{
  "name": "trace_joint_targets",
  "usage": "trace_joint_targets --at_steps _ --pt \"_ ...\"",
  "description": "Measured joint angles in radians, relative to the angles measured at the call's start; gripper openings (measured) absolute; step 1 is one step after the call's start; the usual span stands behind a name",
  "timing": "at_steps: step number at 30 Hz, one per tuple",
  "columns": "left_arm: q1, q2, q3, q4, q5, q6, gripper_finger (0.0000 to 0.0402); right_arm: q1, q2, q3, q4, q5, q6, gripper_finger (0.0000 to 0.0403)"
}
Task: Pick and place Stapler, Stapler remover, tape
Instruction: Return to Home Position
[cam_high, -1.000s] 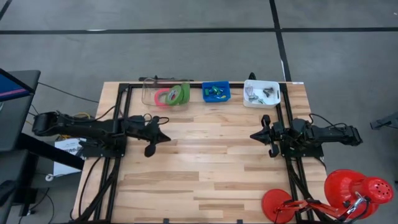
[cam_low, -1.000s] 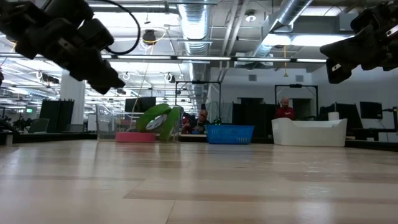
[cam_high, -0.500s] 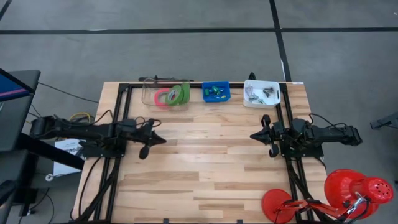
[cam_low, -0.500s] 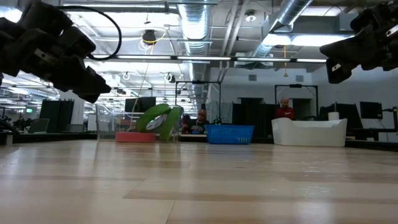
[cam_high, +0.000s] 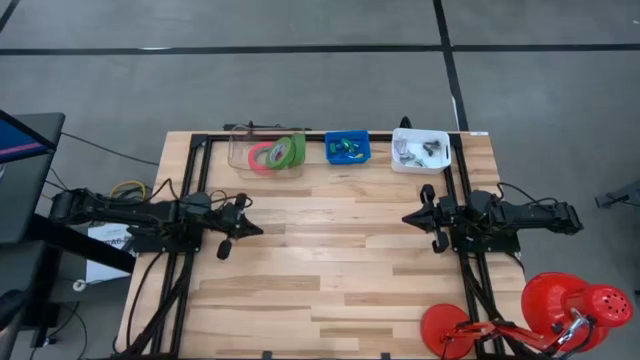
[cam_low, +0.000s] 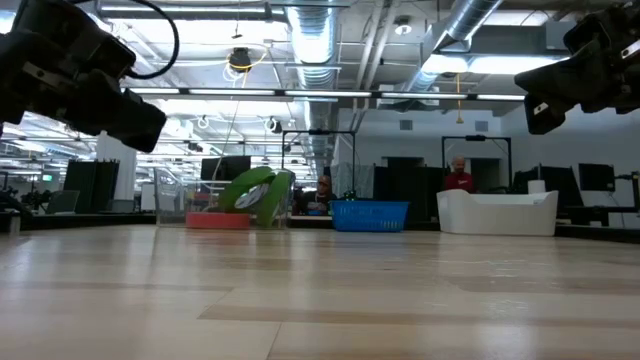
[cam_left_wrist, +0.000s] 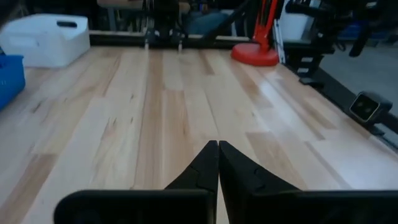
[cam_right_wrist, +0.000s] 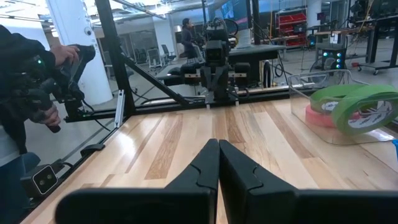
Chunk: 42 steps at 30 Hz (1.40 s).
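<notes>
Left gripper (cam_high: 243, 229): jaws pressed together, empty, hung over the bench's (cam_high: 330, 270) left side.
Tape (cam_high: 277, 153): lay in the clear bin (cam_high: 238, 152) at the far edge, nearer the left arm.
Right gripper (cam_high: 414, 217): jaws were pressed together, empty, at the right.

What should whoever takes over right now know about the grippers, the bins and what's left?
Left gripper: shut, empty, above the table, left side.
Right gripper: shut, empty, above the right side.
Tape rolls in the clear bin; small green and blue pieces in the blue bin; metal pieces in the white bin.
Done: sorting, as far as shown.
Left: park both arms.
</notes>
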<state>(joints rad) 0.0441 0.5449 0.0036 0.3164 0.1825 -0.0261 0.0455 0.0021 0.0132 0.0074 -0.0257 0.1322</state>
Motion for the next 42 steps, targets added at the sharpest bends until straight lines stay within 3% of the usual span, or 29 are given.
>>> trace_joint_targets --at_steps 26,42 --pt "0.000 -0.268 0.002 -0.246 -0.001 -0.005 0.0004 0.000 0.000 0.000 0.000 0.000 0.000 0.0000" --pt "0.000 -0.464 0.002 -0.279 -0.011 -0.005 0.0004 0.000 0.000 0.000 0.000 0.000 0.000 0.0000"
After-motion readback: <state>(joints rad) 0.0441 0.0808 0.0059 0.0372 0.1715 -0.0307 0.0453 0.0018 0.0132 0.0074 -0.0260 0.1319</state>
